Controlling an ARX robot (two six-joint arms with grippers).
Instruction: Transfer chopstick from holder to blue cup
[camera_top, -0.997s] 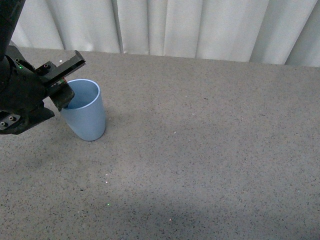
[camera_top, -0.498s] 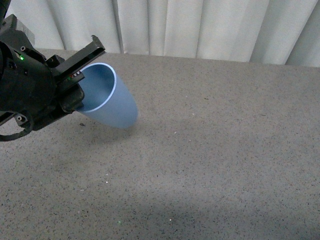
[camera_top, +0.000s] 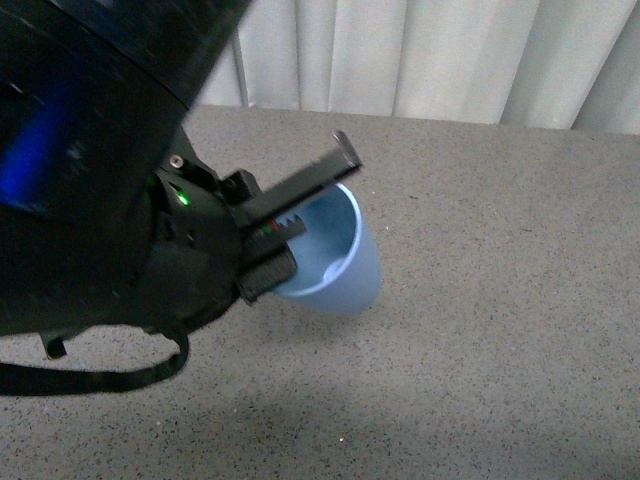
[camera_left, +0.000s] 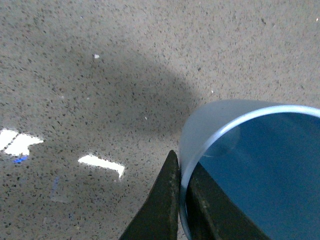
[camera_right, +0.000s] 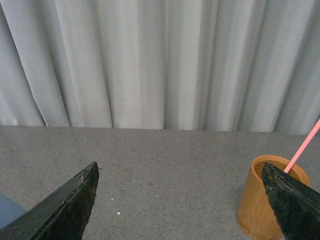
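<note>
Precariously, the left gripper pinches the cup by its rim, tilted aloft left of centre, so it may slip; right gripper gapes wide, chopstick in the holder.

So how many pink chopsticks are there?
1. The pink chopstick sticks out of the orange-brown holder, seen only in the right wrist view. More could be hidden down inside the holder.
</note>
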